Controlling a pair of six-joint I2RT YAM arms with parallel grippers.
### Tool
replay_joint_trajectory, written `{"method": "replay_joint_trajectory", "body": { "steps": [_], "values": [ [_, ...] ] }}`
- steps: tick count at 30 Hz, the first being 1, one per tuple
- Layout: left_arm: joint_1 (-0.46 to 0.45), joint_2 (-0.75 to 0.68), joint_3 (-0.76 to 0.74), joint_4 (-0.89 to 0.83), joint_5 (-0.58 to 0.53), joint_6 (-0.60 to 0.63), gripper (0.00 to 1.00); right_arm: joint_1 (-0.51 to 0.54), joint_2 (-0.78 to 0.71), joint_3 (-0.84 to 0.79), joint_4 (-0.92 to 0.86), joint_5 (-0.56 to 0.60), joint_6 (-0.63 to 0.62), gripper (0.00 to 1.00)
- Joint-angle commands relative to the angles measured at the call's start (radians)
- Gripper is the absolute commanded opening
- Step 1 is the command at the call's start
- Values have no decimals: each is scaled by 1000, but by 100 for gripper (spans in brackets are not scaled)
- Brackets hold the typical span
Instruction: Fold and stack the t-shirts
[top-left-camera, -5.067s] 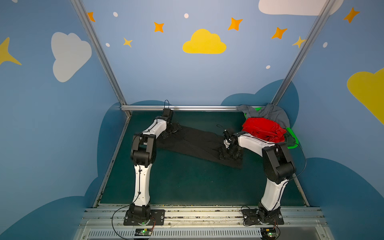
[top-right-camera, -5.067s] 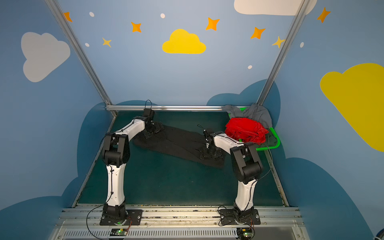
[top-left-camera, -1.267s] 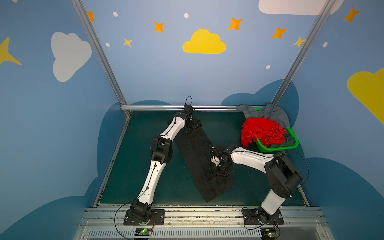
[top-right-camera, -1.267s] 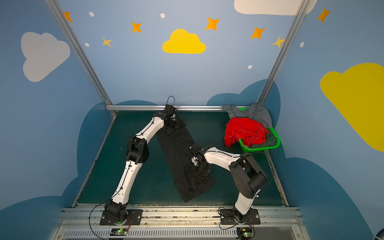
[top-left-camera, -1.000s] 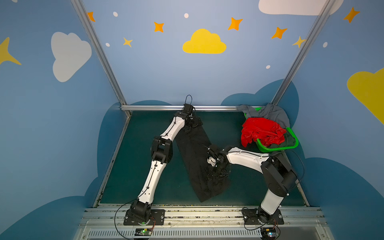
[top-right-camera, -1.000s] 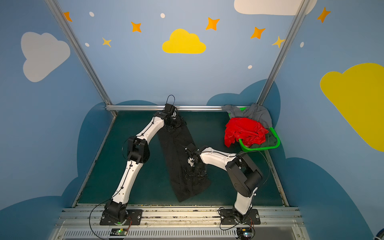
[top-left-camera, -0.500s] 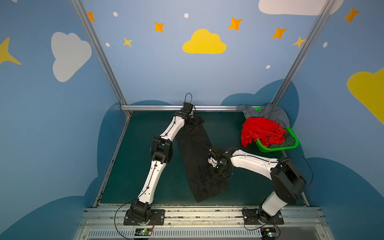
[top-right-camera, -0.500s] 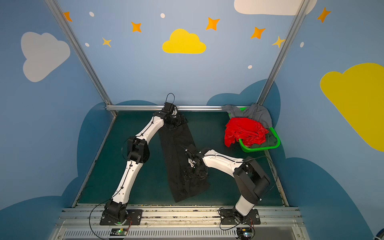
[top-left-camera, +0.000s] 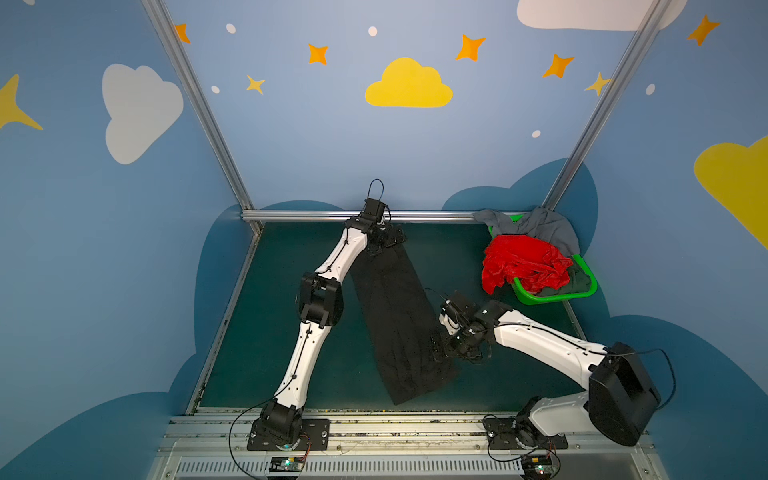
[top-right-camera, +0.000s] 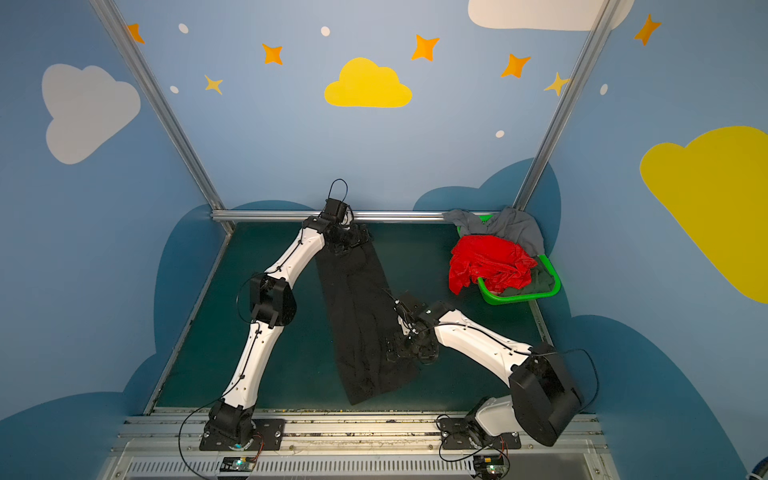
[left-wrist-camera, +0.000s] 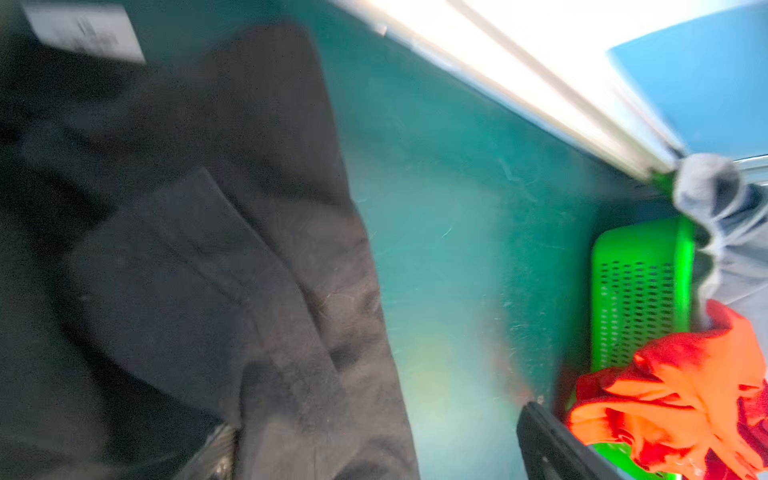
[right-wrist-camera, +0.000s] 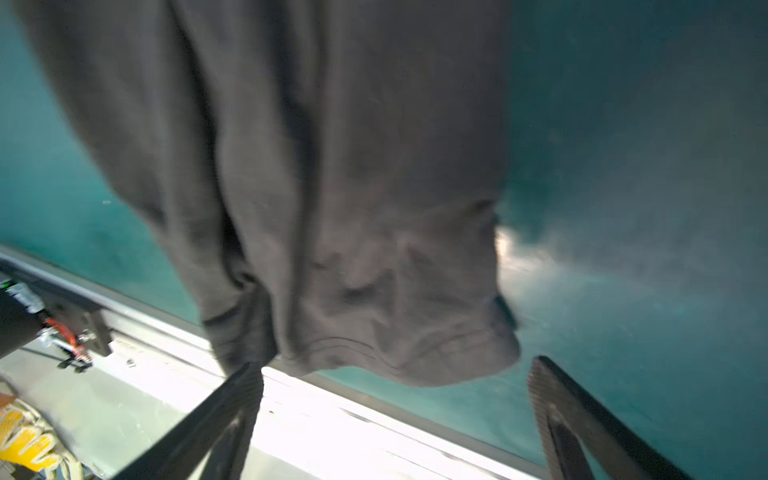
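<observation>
A black t-shirt (top-left-camera: 395, 316) (top-right-camera: 357, 316), folded into a long narrow strip, lies on the green table from the back rail toward the front. My left gripper (top-left-camera: 390, 241) (left-wrist-camera: 374, 457) is open over the strip's far end, holding nothing. At the strip's right edge, near its front end, my right gripper (top-left-camera: 440, 349) (right-wrist-camera: 397, 370) is open. The shirt's hem (right-wrist-camera: 407, 353) lies just past its fingertips, ungripped. A red t-shirt (top-left-camera: 523, 266), a grey t-shirt (top-left-camera: 540, 228) and a dark green t-shirt (top-left-camera: 579, 280) are heaped at the back right.
The bright green plastic basket (top-left-camera: 552, 297) (left-wrist-camera: 640, 291) holds the heaped shirts in the back right corner. An aluminium rail (top-left-camera: 428, 215) bounds the back of the table. The front edge is a metal rail (right-wrist-camera: 374, 415) carrying both arm bases.
Over five seconds the black shirt has swung from lying crosswise to lying lengthwise. In the last second my right gripper has shifted to the right at the shirt's edge. The left has barely moved.
</observation>
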Motion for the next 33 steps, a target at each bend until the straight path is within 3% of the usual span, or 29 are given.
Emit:
{"method": "replay_joint_trajectory", "body": {
  "steps": [1,11,17,25,28,33],
  "values": [
    [4,-55,26,-15,-35,32,100,-15,-25,-45,-2,4,8,97],
    [-4,-102,22,-51,-191,108,100,-40,-8,-125,72,-27,6,97],
    [-10,-113,40,8,-151,120,100,-43,-23,-148,83,-25,11,96],
    [-23,-182,19,-89,-162,107,100,-61,-54,-171,107,-38,5,95],
    [-38,-275,-116,-84,-169,120,100,-72,-52,-178,129,-47,-3,89],
    [-61,-549,-570,145,-157,95,100,-87,-26,-185,179,-63,-11,78]
  ]
}}
